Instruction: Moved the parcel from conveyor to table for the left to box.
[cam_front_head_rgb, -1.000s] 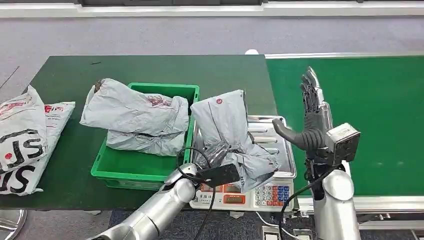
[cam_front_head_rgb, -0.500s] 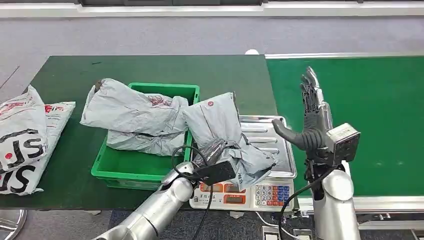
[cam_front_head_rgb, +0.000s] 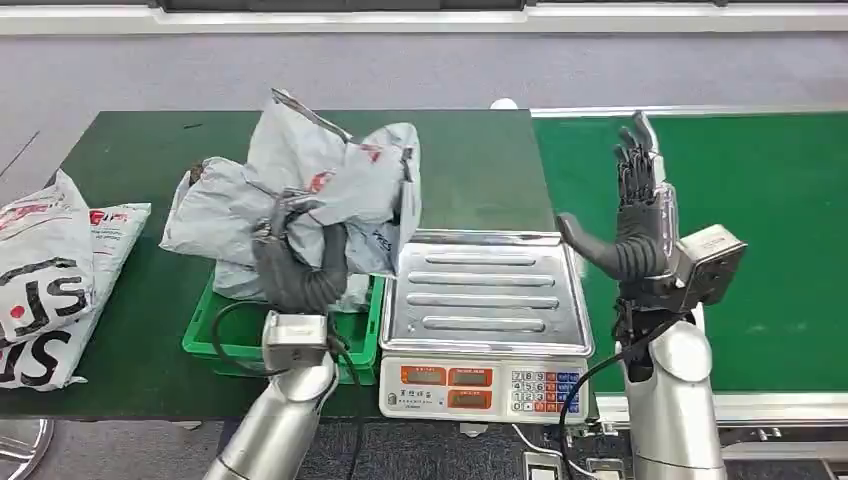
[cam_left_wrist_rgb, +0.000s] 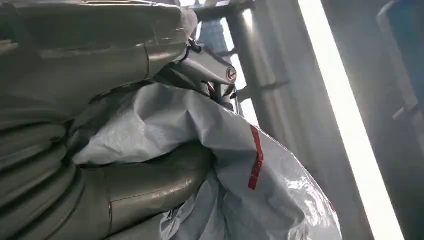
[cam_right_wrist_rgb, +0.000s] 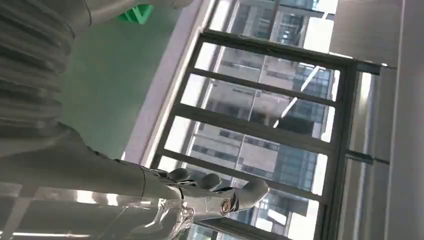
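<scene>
We see the left hand (cam_front_head_rgb: 300, 265) clamped on the grey parcel (cam_front_head_rgb: 345, 195), fingers wrapped around its crumpled lower part, holding it up in the air above the green crate (cam_front_head_rgb: 222, 340) near the front edge of the bench (cam_front_head_rgb: 150, 140). In the left wrist view the same parcel (cam_left_wrist_rgb: 240, 170) presses against the thumb, its red stripe showing. Another grey bag (cam_front_head_rgb: 215, 215) lies in the crate, draped over its left rim, directly beneath and behind the lifted parcel, touching it as far as we can tell. Just right of the crate, at the front right corner of the bench, stands a scale (cam_front_head_rgb: 487, 320) with a bare ribbed steel pan and a keypad facing the front. At the left edge of the bench lie two white bags with black and red lettering (cam_front_head_rgb: 50, 280), well apart from the crate. The right hand (cam_front_head_rgb: 635, 225) stands upright beside the right side of the scale, fingers straight and apart, thumb pointing toward the pan, holding nothing; in the right wrist view its fingers (cam_right_wrist_rgb: 200, 187) are stretched out against a window. Behind it runs the green conveyor (cam_front_head_rgb: 760, 200), next to the right edge of the bench.
</scene>
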